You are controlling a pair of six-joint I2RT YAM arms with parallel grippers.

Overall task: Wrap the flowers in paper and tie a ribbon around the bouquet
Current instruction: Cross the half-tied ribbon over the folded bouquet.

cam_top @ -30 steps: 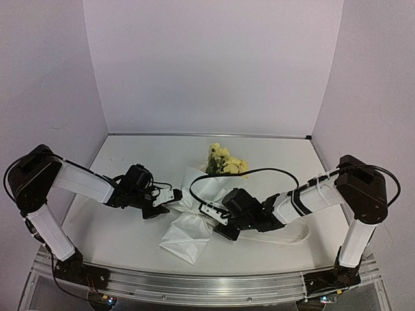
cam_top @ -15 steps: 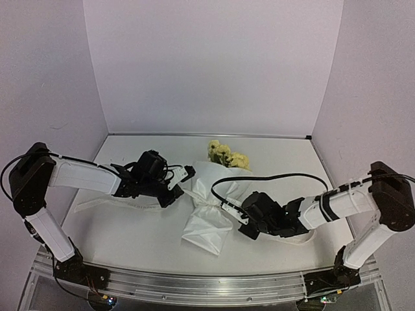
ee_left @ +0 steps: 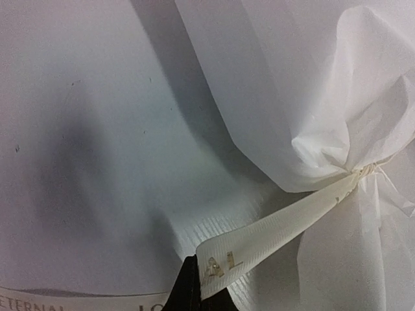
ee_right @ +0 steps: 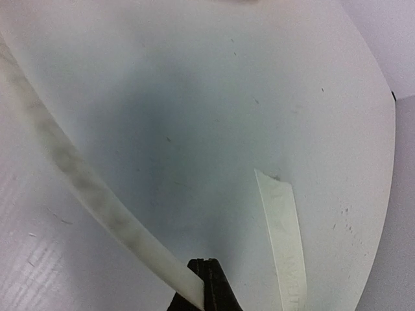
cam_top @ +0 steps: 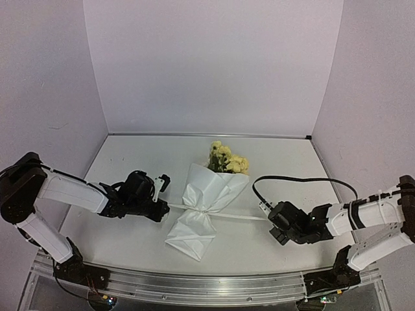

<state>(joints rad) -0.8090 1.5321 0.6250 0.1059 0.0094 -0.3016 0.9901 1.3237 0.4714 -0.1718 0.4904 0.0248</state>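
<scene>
left gripper point(cam_top: 161, 205) is clamped shut on one end of the ribbon point(cam_top: 240, 216), and right gripper point(cam_top: 267, 219) is pinched shut on the other end. each wrist view cuts off all but the dark fingertips, the lettering on the ribbon is only partly readable, and the stems are hidden inside the paper point(cam_top: 194, 230). compared with a second ago, the grippers have drawn apart and the ribbon now runs taut across the waist of the bouquet point(cam_top: 206, 194), which lies mid-table point(cam_top: 130, 155), flowers point(cam_top: 227, 159) at the far end. both arms reach low, forearms angled inward.
</scene>
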